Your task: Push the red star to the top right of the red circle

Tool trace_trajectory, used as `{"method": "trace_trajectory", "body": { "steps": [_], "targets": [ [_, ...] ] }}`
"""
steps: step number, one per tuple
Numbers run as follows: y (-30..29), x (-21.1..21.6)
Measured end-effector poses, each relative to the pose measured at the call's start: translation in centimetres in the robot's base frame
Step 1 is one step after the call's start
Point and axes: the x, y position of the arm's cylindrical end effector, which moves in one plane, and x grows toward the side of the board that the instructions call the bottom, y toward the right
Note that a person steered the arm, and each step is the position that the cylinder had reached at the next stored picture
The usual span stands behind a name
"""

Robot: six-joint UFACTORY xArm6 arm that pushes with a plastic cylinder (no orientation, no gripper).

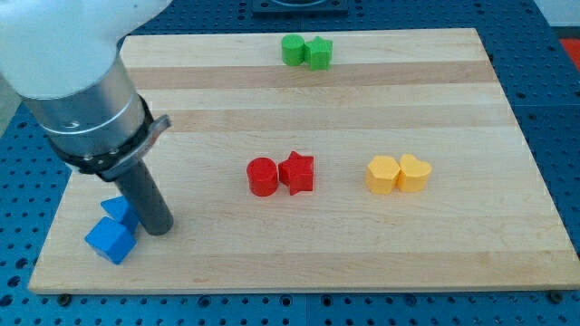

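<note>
The red star [297, 171] lies near the middle of the wooden board [272, 109], touching the right side of the red circle [262, 176]. My tip [159, 228] is far to the view's left of both, near the bottom left corner of the board. It stands right beside two blue blocks [112, 232], just to their right.
Two green blocks [305, 51] sit side by side at the view's top edge of the board. Two yellow blocks [398, 173] sit side by side to the right of the red star. The arm's large grey body [86, 100] covers the board's top left.
</note>
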Motion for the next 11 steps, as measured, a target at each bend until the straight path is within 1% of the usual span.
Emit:
{"method": "trace_trajectory", "body": {
  "steps": [3, 5, 6, 7, 8, 10, 11],
  "targets": [
    [1.5, 0.0],
    [15.2, 0.0],
    [15.5, -2.0],
    [14.4, -3.7],
    [14.4, -6.4],
    [14.7, -6.2],
    [18.2, -5.7]
  ]
}}
